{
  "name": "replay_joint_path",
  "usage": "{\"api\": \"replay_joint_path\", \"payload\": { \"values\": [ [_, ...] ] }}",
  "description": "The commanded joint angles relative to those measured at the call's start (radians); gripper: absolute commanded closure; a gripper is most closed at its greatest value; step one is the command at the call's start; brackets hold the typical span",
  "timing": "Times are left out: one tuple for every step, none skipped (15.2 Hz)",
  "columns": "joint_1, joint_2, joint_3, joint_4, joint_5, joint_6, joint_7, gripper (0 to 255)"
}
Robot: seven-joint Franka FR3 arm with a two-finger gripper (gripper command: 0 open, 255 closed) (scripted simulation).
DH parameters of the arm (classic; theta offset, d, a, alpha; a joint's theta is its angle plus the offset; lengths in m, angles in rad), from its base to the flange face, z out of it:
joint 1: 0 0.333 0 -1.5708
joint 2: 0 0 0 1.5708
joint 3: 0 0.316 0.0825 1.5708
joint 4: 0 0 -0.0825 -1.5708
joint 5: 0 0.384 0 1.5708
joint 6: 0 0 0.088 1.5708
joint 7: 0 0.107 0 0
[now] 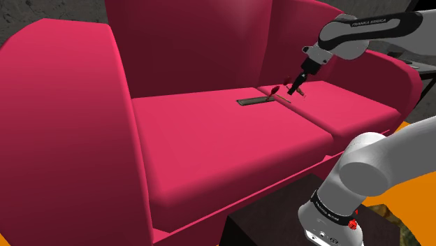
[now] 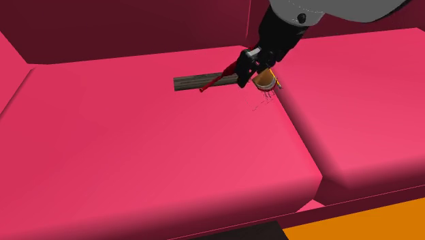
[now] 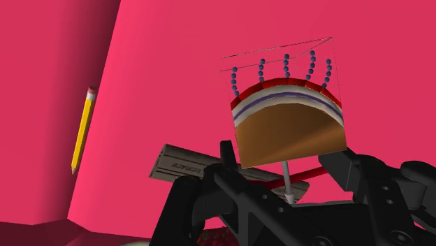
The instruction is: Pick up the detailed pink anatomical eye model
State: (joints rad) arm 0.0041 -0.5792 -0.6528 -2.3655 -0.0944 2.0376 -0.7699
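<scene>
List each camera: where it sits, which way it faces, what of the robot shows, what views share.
Shoulder view: beside the stand, looking down across the pink sofa; arm and hand show at its right.
Second exterior view: close above the seat cushions, looking down toward the backrest; the hand enters from the top.
Wrist view: on the hand, whose black body shows, looking along it at the eye model and a pencil.
Shared: all three show the flat bar beside the hand.
</scene>
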Motion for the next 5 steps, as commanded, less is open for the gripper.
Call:
{"api": "replay_joint_path", "payload": {
  "values": [
    [0.002,-0.002,0.007,0.025,0.003,-0.027,0.005,255],
    [0.002,-0.003,0.011,0.037,0.003,-0.04,0.008,255],
    [0.003,-0.004,0.014,0.049,0.004,-0.053,0.01,255],
    [0.003,-0.005,0.015,0.051,0.004,-0.055,0.011,255],
    [0.003,-0.005,0.015,0.051,0.004,-0.055,0.011,255]
  ]
}}
